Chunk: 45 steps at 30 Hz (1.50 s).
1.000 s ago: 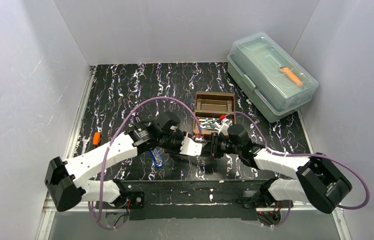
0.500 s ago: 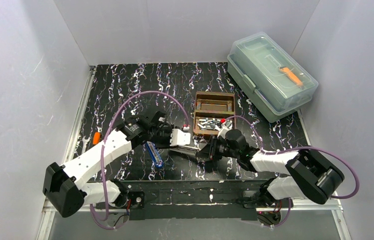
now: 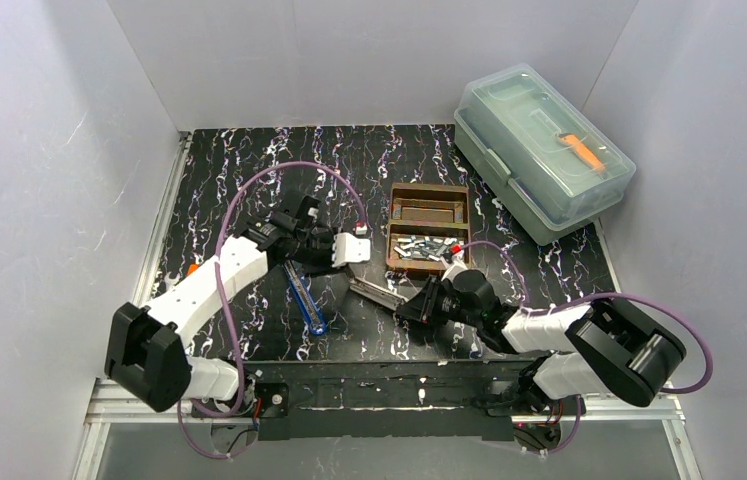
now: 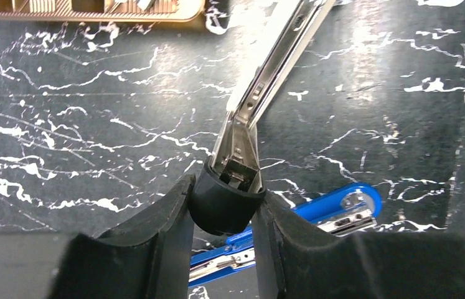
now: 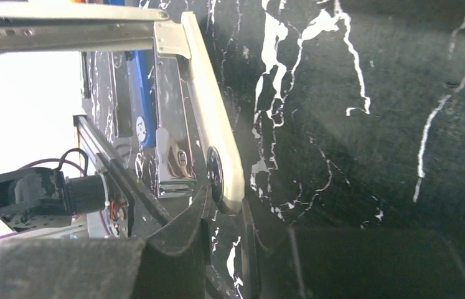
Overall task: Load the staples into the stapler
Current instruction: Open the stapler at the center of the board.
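Silver stapler (image 4: 267,93) clamped at black end by left gripper (image 4: 223,200), at pale base by right gripper (image 5: 223,202); staples (image 3: 421,248) in brown tray (image 3: 392,225) beyond.

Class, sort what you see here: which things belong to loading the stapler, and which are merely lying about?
For the job: silver stapler, gripped by left claw and right claw; staples; brown tray holding them.
Lying about: blue stapler; clear box; orange tool inside it; small orange object at far left.
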Motion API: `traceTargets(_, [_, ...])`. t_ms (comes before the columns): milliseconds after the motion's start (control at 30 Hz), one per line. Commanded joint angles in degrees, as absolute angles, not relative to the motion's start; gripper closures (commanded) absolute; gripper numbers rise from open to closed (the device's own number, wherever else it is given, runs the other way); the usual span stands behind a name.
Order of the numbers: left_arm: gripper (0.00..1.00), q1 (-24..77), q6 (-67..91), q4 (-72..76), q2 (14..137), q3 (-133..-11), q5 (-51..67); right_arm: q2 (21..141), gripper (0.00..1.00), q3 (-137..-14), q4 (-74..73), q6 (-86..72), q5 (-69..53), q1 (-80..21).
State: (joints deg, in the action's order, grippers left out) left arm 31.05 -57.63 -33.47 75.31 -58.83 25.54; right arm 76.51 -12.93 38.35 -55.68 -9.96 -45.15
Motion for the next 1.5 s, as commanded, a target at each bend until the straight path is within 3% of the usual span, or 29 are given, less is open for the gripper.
traceTargets(0, [1.0,27.2,-57.4,-28.9,79.7,-63.5,19.4,77.8,0.99,-9.8,30.1,-52.3,-10.6,-46.5])
traceTargets(433, [1.0,23.9,-54.7,-33.0,92.2,-72.3,13.4,81.8,0.99,-9.7,34.3,-52.5,-13.2,-46.5])
traceTargets(933, [0.99,23.6,-45.8,-46.7,91.4,-78.7,17.6,88.2,0.99,-17.5,40.9,-54.0,-21.6,-48.2])
traceTargets(1000, [0.9,23.1,-41.7,-50.3,91.5,-81.5,19.3,89.5,0.99,-19.2,41.6,-55.3,-21.6,-49.2])
traceTargets(1100, [0.56,22.0,-36.3,-52.8,90.6,-84.0,20.2,91.2,0.99,-21.7,41.6,-57.3,-20.8,-50.2])
traceTargets(1167, [0.41,20.7,-32.7,-53.2,89.2,-84.8,20.9,93.3,0.99,-22.3,43.6,-59.4,-20.4,-50.4])
traceTargets(1300, [0.24,17.6,-28.7,-53.9,84.7,-82.6,22.0,98.1,0.95,-22.9,51.3,-65.8,-19.2,-51.1])
traceTargets(1467, [0.19,14.7,-27.6,-57.7,80.8,-80.7,21.2,103.5,0.66,-23.6,56.5,-70.7,-17.1,-54.0])
